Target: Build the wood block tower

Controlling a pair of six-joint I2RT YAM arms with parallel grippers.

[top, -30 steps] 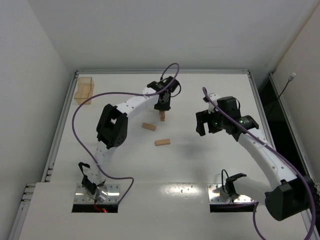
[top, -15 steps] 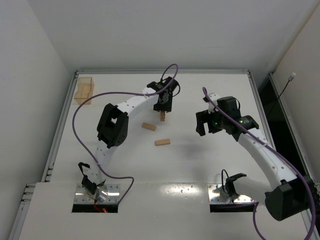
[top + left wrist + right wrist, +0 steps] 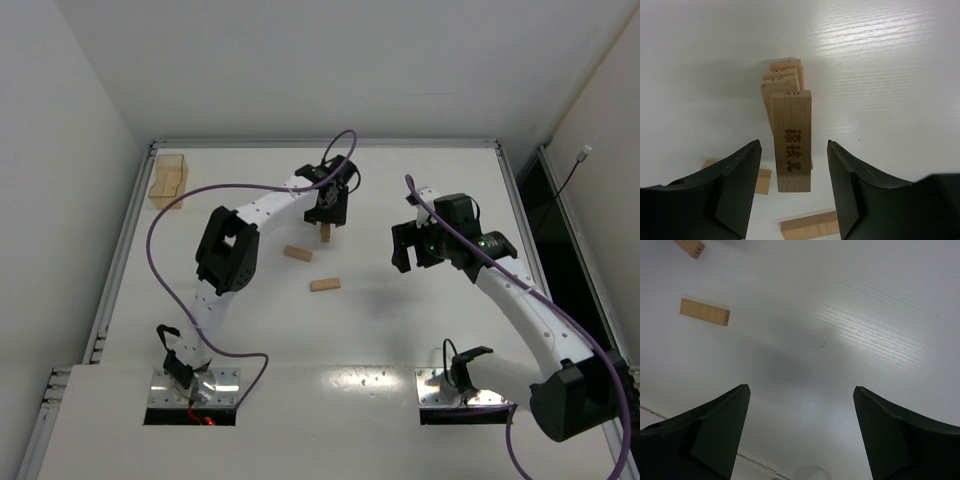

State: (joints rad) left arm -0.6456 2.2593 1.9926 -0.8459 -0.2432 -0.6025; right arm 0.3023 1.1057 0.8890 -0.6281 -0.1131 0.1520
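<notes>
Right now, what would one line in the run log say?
left claw: open, straddling top of narrow light-tan wooden block tower, not touching | right claw: open, empty | loose light-tan wooden bars: two

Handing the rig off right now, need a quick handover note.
Left gripper: open, jaws either side of the tower's top block, gaps on both sides.
Right gripper: open, empty, off to the tower's right.
Done: tower several blocks high, standing on its own.
Left: two loose blocks lie flat nearer the arms' bases; stack them.
</notes>
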